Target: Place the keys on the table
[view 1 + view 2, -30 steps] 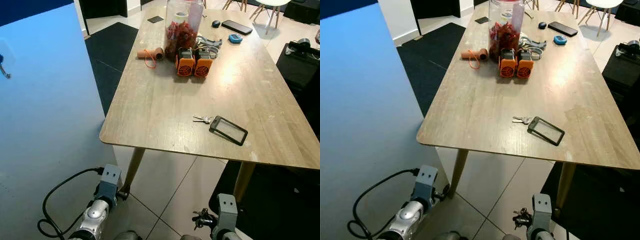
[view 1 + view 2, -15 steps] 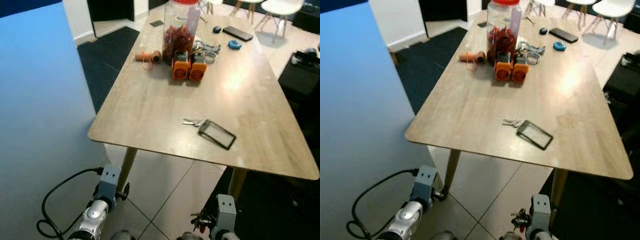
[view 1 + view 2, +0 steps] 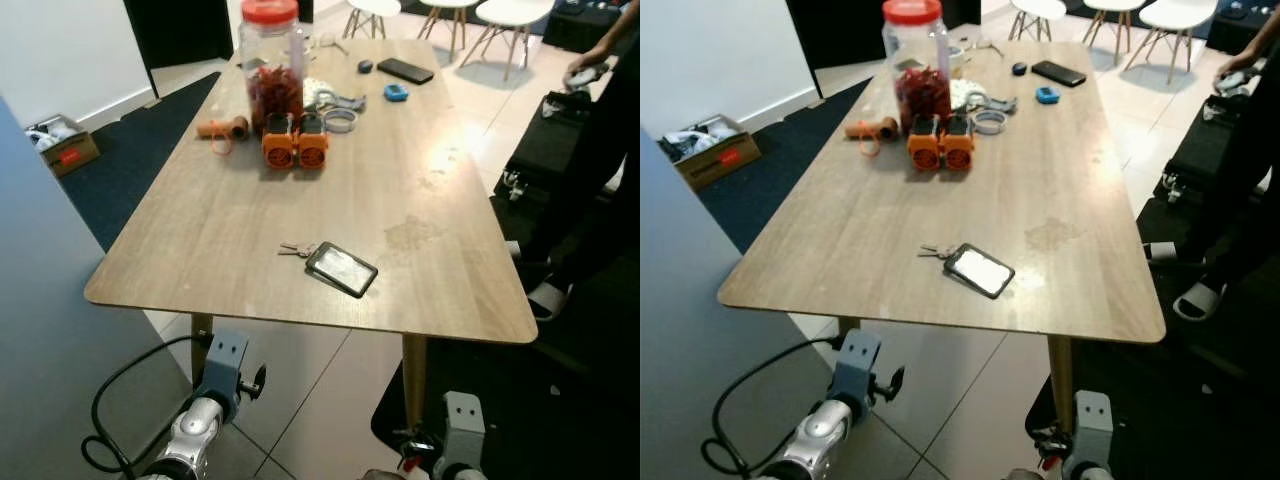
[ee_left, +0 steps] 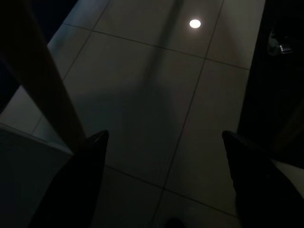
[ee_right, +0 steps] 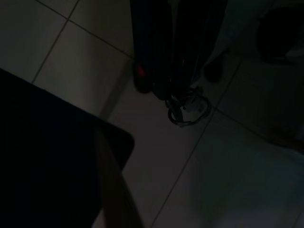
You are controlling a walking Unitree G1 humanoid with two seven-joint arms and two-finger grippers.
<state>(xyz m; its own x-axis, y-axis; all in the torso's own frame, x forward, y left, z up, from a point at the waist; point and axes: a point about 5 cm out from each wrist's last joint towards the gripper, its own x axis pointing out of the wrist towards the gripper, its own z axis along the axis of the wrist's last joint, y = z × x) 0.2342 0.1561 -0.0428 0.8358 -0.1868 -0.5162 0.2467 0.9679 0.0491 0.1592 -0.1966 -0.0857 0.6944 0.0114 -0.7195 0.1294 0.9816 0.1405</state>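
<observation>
Right wrist view: the right gripper [image 5: 178,90], upper centre, is pinching dangling keys [image 5: 187,108]; moving level, they are risking snagging the table [image 3: 200,255] edge.

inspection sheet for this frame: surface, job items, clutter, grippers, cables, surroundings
Surface: wooden table, near edge ahead of robot.
Job's things: keys dangle from the right gripper, low over floor tiles. A second key set lies on the table beside a card holder.
Clutter: jar, two orange devices, twine spool, tape roll, phone.
Grippers: right shut on keys, below table height; left gripper open, idle over floor.
Cables: black cable loops by left arm.
Surroundings: person on the right, white chairs behind, box on the left.
</observation>
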